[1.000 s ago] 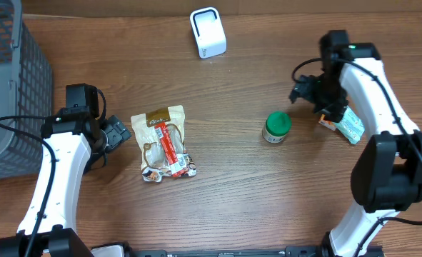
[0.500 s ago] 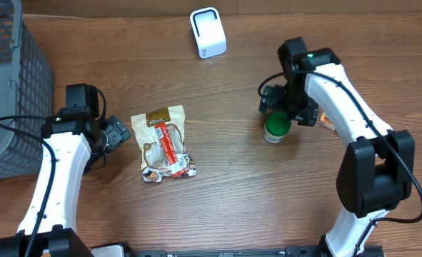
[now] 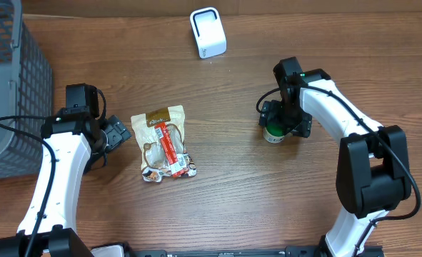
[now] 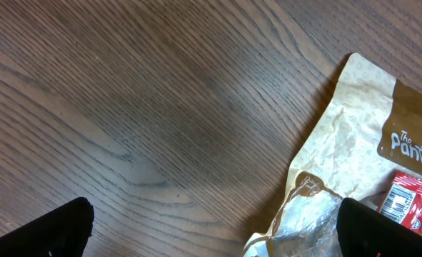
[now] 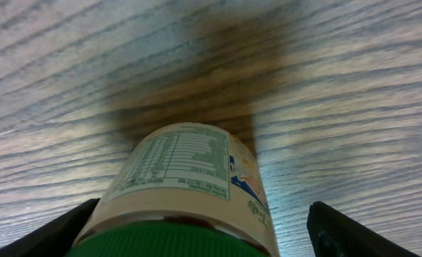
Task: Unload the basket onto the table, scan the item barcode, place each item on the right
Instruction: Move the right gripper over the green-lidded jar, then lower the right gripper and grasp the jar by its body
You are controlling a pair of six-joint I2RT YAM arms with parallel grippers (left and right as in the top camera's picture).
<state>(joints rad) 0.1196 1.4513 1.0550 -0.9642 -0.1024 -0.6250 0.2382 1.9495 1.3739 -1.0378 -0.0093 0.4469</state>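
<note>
A small jar with a green lid [image 3: 273, 133] and a cream label [image 5: 186, 168] stands upright on the wooden table. My right gripper [image 3: 278, 125] is lowered over it, open, and the jar sits between the fingers [image 5: 214, 239]. A gap shows beside the right finger [image 5: 353, 232]. The white barcode scanner [image 3: 208, 32] stands at the back of the table. My left gripper [image 3: 121, 133] hovers open [image 4: 214, 239] just left of a tan snack pouch [image 3: 164, 143], holding nothing. The pouch's corner [image 4: 339, 164] reaches under its right finger.
A grey mesh basket [image 3: 11, 93] fills the far left edge. Bare wood lies between the pouch and the jar and along the front of the table [image 3: 239, 207].
My right arm swung left from the right side of the table and came down over the green-lidded jar. The left arm and pouch have not moved.
</note>
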